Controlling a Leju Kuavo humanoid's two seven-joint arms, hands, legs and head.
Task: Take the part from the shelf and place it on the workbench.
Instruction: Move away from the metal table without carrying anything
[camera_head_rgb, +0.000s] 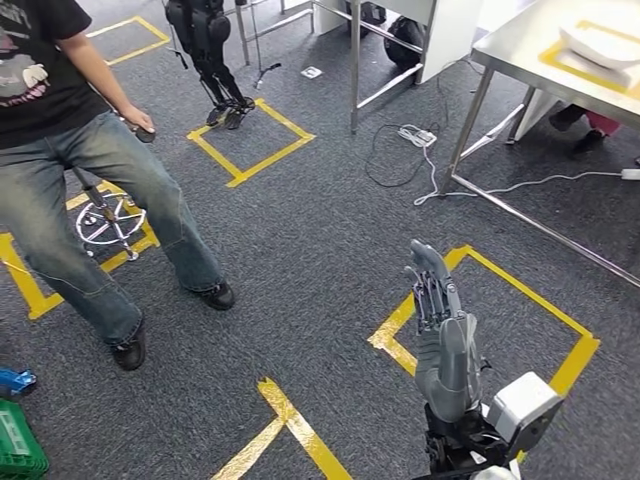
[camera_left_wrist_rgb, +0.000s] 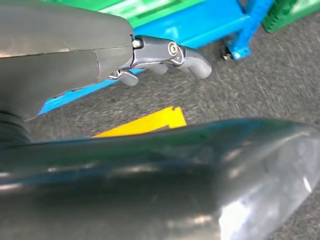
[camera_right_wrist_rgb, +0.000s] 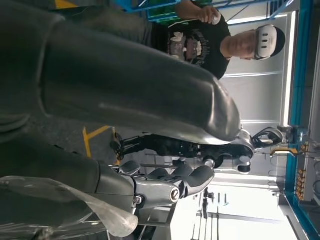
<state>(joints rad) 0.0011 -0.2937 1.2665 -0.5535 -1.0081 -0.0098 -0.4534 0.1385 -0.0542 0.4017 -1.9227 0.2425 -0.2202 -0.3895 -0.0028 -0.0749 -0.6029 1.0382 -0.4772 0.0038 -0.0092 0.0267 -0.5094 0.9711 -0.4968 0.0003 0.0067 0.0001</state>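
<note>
My right hand (camera_head_rgb: 441, 325) is raised over the carpet in the lower middle of the head view, fingers stretched upward and apart, with nothing seen in them. In the right wrist view its fingers (camera_right_wrist_rgb: 170, 185) are straight, and a clear film (camera_right_wrist_rgb: 94, 212) lies by the palm. My left hand (camera_left_wrist_rgb: 166, 55) hangs low beside the blue shelf frame (camera_left_wrist_rgb: 203, 22), its fingers nearly straight and holding nothing. The steel workbench (camera_head_rgb: 521, 50) stands at the far right and carries a white part (camera_head_rgb: 604, 40) inside a yellow-taped patch. A green bin (camera_left_wrist_rgb: 151, 10) sits on the shelf.
A person in jeans (camera_head_rgb: 98, 190) sits at the left, close by. Another robot's legs (camera_head_rgb: 215, 70) stand in a yellow floor square at the back. Cables and a power strip (camera_head_rgb: 417, 135) lie before the workbench legs. Yellow tape squares (camera_head_rgb: 483, 310) mark the carpet. A green crate (camera_head_rgb: 19, 445) is at the lower left.
</note>
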